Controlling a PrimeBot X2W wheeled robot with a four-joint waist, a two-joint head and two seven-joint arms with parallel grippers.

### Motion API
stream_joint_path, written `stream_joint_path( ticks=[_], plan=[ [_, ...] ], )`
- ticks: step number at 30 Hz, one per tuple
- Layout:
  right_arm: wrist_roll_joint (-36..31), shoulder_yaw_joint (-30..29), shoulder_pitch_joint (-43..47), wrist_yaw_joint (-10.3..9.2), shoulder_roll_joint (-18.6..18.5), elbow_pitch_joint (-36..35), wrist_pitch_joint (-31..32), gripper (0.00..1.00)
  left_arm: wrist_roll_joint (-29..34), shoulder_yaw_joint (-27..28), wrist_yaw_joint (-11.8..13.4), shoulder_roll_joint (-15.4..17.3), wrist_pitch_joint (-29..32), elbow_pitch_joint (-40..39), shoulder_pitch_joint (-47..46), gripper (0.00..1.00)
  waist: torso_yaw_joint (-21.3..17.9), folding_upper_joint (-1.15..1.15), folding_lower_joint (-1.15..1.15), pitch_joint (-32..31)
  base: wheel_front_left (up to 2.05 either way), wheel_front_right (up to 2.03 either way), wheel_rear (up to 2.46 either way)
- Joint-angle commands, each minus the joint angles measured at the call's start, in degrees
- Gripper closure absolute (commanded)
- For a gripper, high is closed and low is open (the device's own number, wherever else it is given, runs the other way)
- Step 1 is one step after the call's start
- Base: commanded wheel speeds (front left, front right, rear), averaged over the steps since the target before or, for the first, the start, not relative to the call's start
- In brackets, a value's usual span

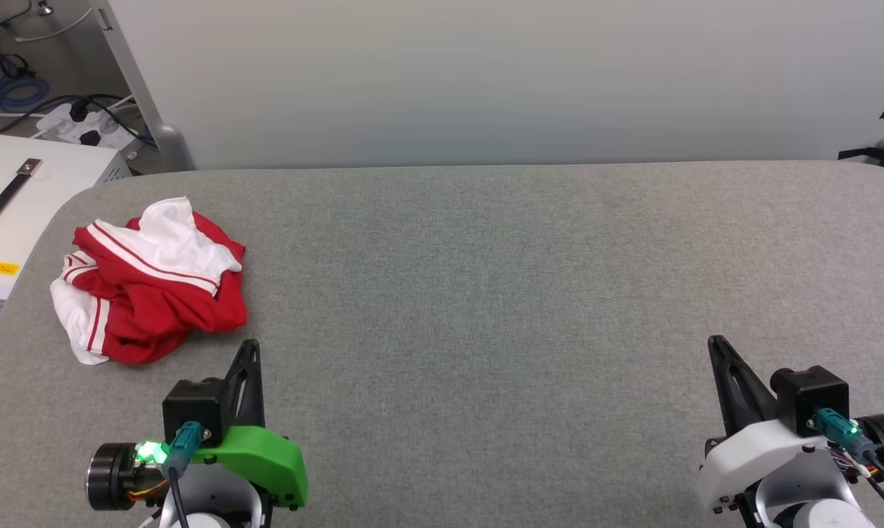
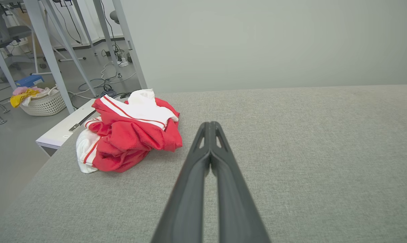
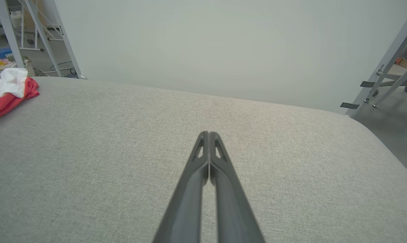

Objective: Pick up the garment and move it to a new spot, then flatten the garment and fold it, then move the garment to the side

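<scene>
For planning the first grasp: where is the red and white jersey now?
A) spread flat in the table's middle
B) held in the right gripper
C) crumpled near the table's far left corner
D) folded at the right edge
C: the jersey lies in a crumpled heap near the far left corner of the grey fabric-covered table, apart from the shut left gripper.

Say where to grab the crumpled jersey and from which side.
Probably pinch the red fold at the near right edge of the garment with the left gripper, approaching from the robot's side: it lies heaped, and that bunched edge is nearest the gripper.
</scene>
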Motion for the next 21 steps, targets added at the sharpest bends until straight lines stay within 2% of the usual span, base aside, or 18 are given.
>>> stream_joint_path(
  ticks=[1, 21],
  plan=[
    [0.0, 0.0, 0.0, 0.0, 0.0, 0.0, 0.0, 0.0, 0.0, 0.0, 0.0, 0.0, 0.0, 0.0, 0.0, 0.0, 0.0, 0.0, 0.0, 0.0, 0.0, 0.0, 0.0],
    [2.1, -0.7, 0.3, -0.01, 0.0, -1.6, -2.0, 0.0, -0.5, -1.0, 1.7, 0.0, -2.0, -0.3, 0.0, 0.0, 0.1, 0.0, 0.0, 0.2, 0.0, 0.0, 0.0]
  ],
)
